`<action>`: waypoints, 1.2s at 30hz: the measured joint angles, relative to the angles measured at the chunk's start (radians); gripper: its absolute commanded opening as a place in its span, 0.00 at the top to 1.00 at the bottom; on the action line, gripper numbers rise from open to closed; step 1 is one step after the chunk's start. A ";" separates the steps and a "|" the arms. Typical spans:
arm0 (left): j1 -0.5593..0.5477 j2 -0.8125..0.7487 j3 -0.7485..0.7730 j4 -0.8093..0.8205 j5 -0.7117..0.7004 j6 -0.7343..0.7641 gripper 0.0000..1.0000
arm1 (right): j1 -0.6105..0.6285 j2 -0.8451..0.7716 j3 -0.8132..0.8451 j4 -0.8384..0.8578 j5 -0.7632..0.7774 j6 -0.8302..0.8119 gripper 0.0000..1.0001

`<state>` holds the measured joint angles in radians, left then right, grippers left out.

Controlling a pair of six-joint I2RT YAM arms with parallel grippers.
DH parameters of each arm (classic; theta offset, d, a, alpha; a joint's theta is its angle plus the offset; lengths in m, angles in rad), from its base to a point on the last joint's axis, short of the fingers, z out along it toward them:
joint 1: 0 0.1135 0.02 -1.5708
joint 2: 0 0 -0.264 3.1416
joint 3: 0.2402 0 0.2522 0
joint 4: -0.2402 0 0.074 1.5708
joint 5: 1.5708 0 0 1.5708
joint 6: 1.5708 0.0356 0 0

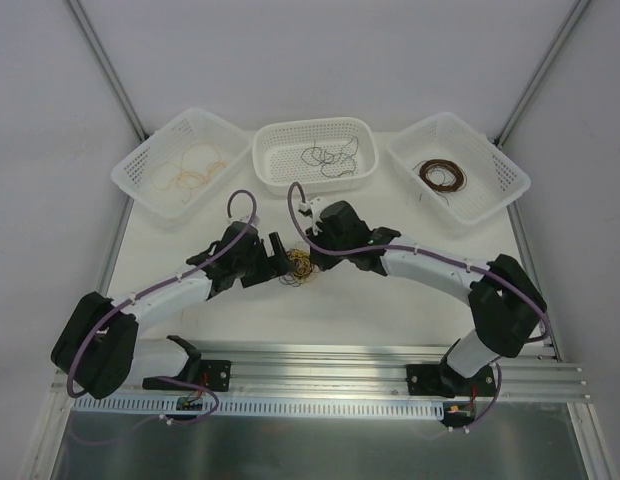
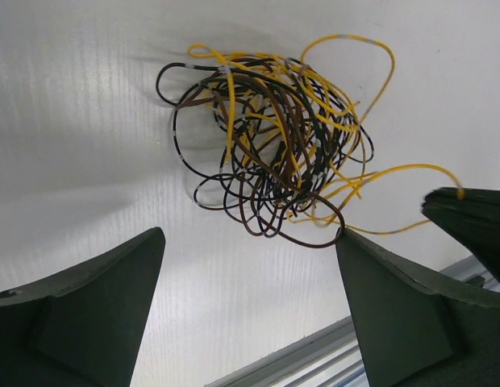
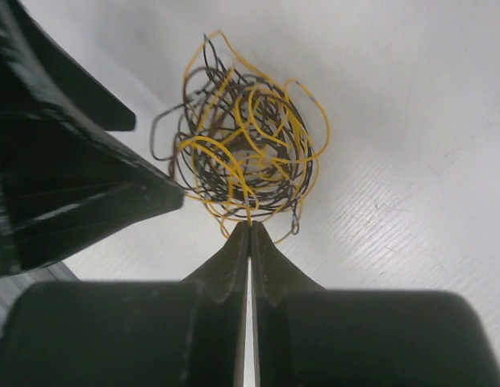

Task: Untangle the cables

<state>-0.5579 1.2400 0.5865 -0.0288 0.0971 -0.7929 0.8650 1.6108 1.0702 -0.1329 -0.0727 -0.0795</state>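
Observation:
The cables [image 1: 298,266] lie as one small tangle of yellow, black and dark brown wires on the white table between my two grippers. In the left wrist view the tangle [image 2: 274,137] sits just beyond my left gripper [image 2: 248,232], whose jaws stand wide open with nothing between them. One brown loop touches the tip of the right finger [image 2: 371,274]. My right gripper [image 3: 250,226] is shut, pinching a single yellow wire at the near edge of the tangle [image 3: 242,149]. That wire [image 2: 395,171] runs out sideways to the right gripper's tip [image 2: 468,214].
Three white baskets stand at the back. The left basket [image 1: 130,180] holds yellow-tan wires, the middle basket [image 1: 315,127] black ones, the right basket [image 1: 510,185] brown ones. A metal rail [image 1: 320,365] runs along the near table edge.

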 measured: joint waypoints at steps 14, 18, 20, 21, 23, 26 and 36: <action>-0.072 0.055 0.103 0.029 -0.053 -0.009 0.09 | 0.008 -0.139 0.001 -0.021 -0.004 0.025 0.99; -0.079 0.128 0.135 0.048 -0.096 -0.026 0.10 | 0.017 -0.144 0.001 -0.039 -0.009 0.035 0.99; -0.085 0.174 0.146 0.051 -0.113 -0.034 0.10 | 0.021 -0.157 0.002 -0.061 -0.008 0.037 0.99; -0.088 0.193 0.148 0.053 -0.117 -0.037 0.10 | 0.021 -0.164 0.003 -0.070 -0.006 0.037 0.99; -0.098 0.239 0.154 0.054 -0.135 -0.047 0.10 | 0.022 -0.190 0.010 -0.101 0.001 0.038 0.99; -0.106 0.294 0.158 0.057 -0.164 -0.069 0.11 | 0.022 -0.245 0.029 -0.146 0.011 0.037 1.00; -0.109 0.324 0.178 0.081 -0.269 -0.090 0.11 | 0.023 -0.512 0.116 -0.330 0.149 -0.020 0.99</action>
<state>-0.6666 1.5642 0.7647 0.0521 -0.1715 -0.8833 0.8879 1.0985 1.1866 -0.4629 0.0761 -0.0994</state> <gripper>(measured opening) 0.894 0.012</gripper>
